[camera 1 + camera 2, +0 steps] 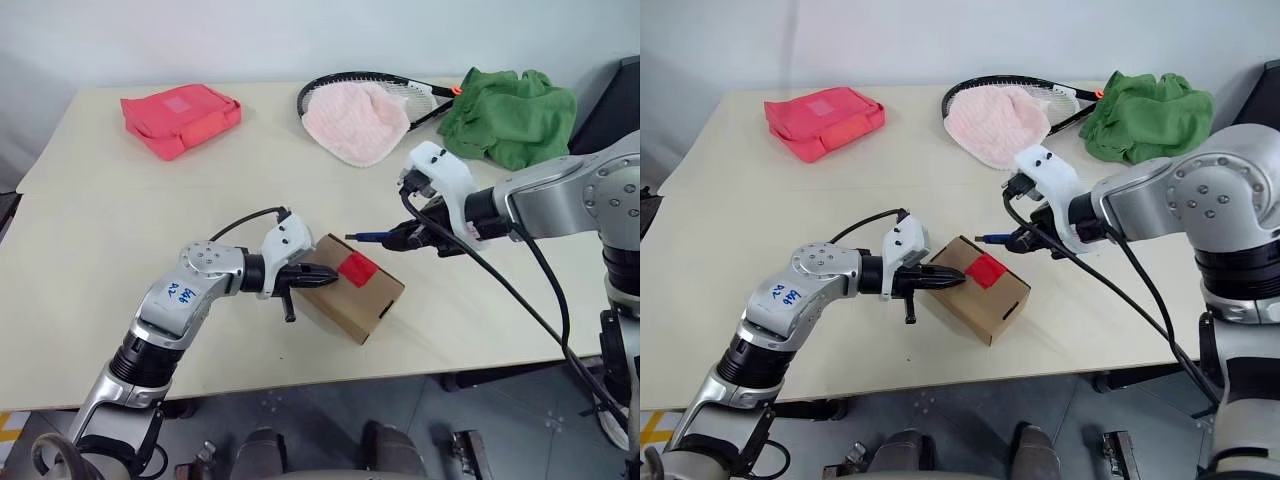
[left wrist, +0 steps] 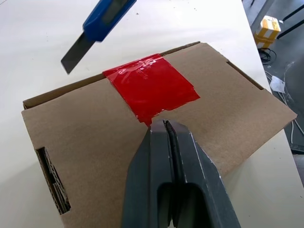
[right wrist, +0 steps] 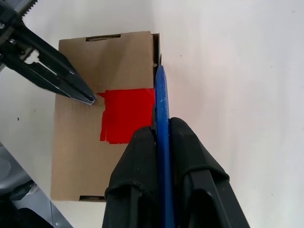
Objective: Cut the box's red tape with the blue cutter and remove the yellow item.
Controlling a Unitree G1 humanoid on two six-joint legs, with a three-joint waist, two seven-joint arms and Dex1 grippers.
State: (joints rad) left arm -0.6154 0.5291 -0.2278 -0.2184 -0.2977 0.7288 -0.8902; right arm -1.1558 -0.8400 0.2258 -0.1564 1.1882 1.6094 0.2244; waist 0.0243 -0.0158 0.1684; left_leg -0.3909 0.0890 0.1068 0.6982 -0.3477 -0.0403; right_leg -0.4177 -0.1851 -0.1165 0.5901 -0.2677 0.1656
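Observation:
The brown cardboard box [image 1: 352, 298] lies closed near the table's front edge, with the red tape [image 1: 357, 268] across its top seam. My left gripper [image 1: 332, 275] is shut, its tips pressed on the box top at the tape's near edge [image 2: 164, 124]. My right gripper [image 1: 400, 238] is shut on the blue cutter [image 1: 370, 237], whose blade [image 2: 76, 53] hovers just past the box's far edge, close to the tape. In the right wrist view the cutter [image 3: 161, 123] runs along the box's far edge. The yellow item is on the floor beyond the table's edge.
At the back of the table lie a red-pink pouch [image 1: 180, 118], a racket with a pink cloth [image 1: 357, 118] on it, and a green cloth [image 1: 510, 112]. The front table edge runs just below the box.

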